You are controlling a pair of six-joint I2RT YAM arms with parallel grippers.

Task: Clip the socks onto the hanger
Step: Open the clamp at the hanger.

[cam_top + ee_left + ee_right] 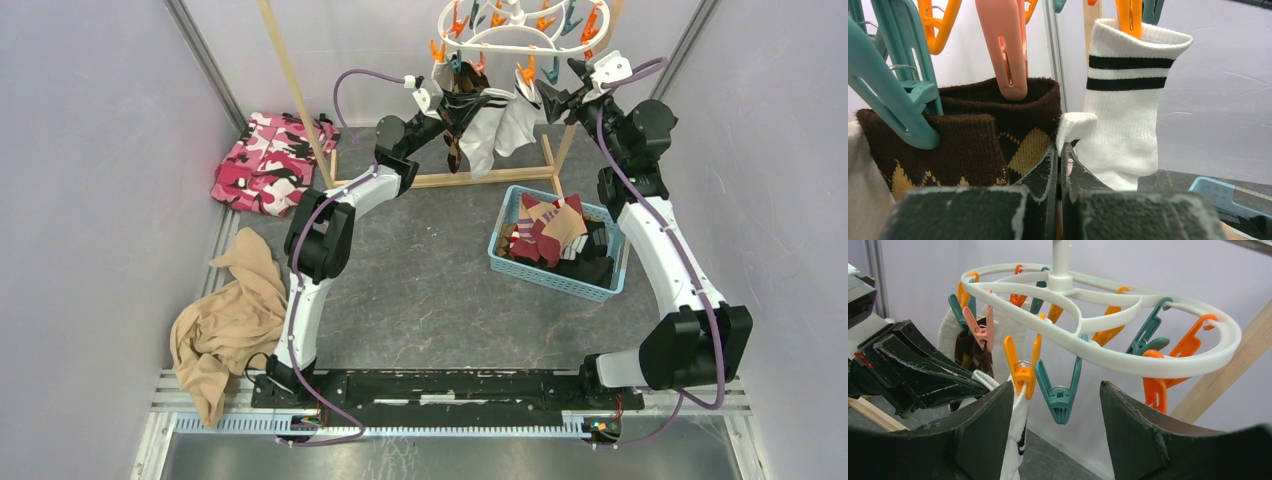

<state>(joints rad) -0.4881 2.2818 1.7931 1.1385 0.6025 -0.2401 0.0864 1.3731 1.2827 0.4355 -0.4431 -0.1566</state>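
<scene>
Right wrist view puts the deciding relation in front of us. The right gripper [1057, 386] stands with its jaws spread wide and nothing in them. Two pins of the hanger [1128, 362] dangle in the gap: an orange clothespin [1020, 372] close to the finger on the picture's left, and a teal clothespin [1062, 401] nearer the middle. Both hang with their long axis roughly upright, mouths down.

The white sock [1020, 426] comes in from the picture's left, its cuff lifted by the left gripper [975, 384]. Another white sock hangs from the orange pin's mouth and drops straight down beside the right gripper's finger. That mouth already bites its cuff.

From the left wrist we see the left gripper clenched on a fold of the first white cuff. A brown argyle sock [973, 150] and a striped sock [1128, 110] are already pinned just beyond it. More socks [550, 230] lie in the blue basket [556, 284] under the right arm.

We judge the right arm to be the nearer one to the orange pin. Its squeeze handles sit above the fingertips and off toward the left-hand side of that view. To squeeze that pin, the gripper would need to go up, sideways and forward onto those handles.
</scene>
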